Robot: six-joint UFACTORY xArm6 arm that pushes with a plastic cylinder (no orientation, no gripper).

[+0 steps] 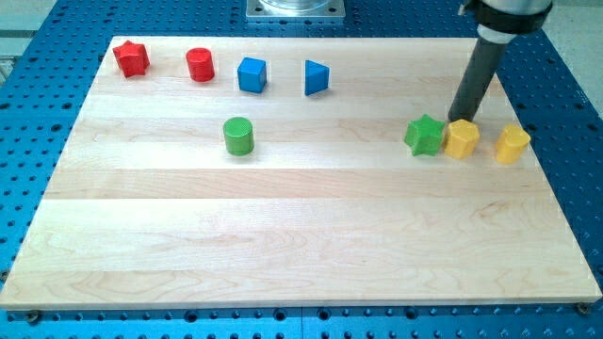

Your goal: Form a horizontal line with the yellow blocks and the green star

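A green star [425, 135] lies at the view's right on the wooden board [283, 235]. A yellow hexagonal block [462, 138] touches its right side. A second yellow block [513, 144], of a rounded shape, lies a little further right with a gap between them. The three sit in a rough left-to-right row. My tip [456, 118] is just above the yellow hexagonal block, at its upper left edge, close to the green star's upper right point. The dark rod slants up to the view's top right.
A red star [131, 58], a red cylinder [200, 64], a blue cube [252, 74] and a blue wedge-like block [317, 77] line the view's top left. A green cylinder [238, 136] stands left of centre. The board's right edge runs just past the rounded yellow block.
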